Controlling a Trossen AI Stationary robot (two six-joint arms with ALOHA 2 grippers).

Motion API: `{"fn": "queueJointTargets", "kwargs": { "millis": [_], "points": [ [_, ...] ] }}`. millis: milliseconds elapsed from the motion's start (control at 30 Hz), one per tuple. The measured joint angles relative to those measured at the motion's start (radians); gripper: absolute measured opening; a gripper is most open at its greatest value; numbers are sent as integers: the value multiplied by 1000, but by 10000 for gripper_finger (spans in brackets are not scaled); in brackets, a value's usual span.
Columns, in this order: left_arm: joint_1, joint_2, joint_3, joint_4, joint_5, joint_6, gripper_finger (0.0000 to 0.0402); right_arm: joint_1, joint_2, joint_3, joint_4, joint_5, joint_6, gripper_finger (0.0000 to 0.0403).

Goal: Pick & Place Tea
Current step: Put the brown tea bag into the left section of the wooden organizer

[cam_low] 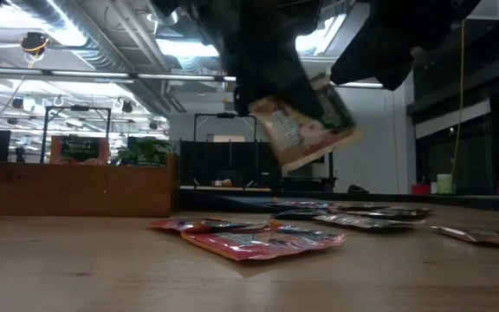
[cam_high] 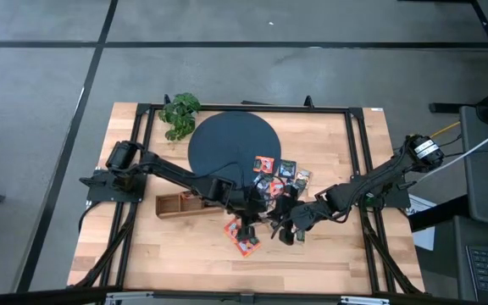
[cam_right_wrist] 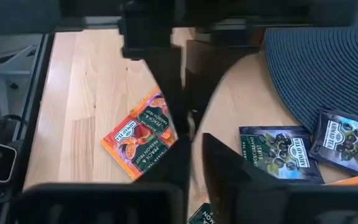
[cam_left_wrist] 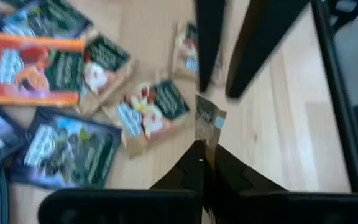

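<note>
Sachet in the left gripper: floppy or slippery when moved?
Likely light and fairly stiff: the sachet hangs tilted from the left gripper, pinched by one edge, without drooping. Its glossy wrapper may be slippery, so such a small edge pinch could let it swivel or slide out.

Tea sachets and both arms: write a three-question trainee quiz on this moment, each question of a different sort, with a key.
1. True or false: the wooden compartment tray lies on top of the dark round mat.
2. The left gripper is: A) open above the plant; B) shut on a tea sachet held edge-on; C) resting inside the tray.
3. Fill in: the orange-red sachet in the right wrist view lies flat on the bare ____ tabletop, not on the mat.

Key: 1 false, it sits beside the mat on the table; 2 B; 3 wooden.
</note>
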Motion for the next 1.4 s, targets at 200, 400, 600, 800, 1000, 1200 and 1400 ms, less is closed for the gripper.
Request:
{"fn": "queueJointTargets", "kwargs": {
  "millis": [200,400,600,800,1000,1200,1400],
  "points": [
    [-38,-43,-44,-25,-87,29,3,0,0,0,-3,-1,66,147],
    [-84,-216,-259,177,-190,-29,3,0,0,0,17,-2,36,221],
    [-138,-412,-531,440,-347,-112,3,-15,0,0,134,-3,-60,241],
    [-250,-565,-756,647,-548,-140,2,-60,6,0,214,-16,-127,232],
    [-369,-649,-913,867,-763,-85,2,-144,67,0,439,-177,-211,224],
    [-476,-730,-1024,871,-969,-145,2,-206,140,16,544,-247,-257,224],
    [-543,-823,-1055,768,-1064,-156,2,-251,277,150,485,-344,-280,223]
  ]
}}
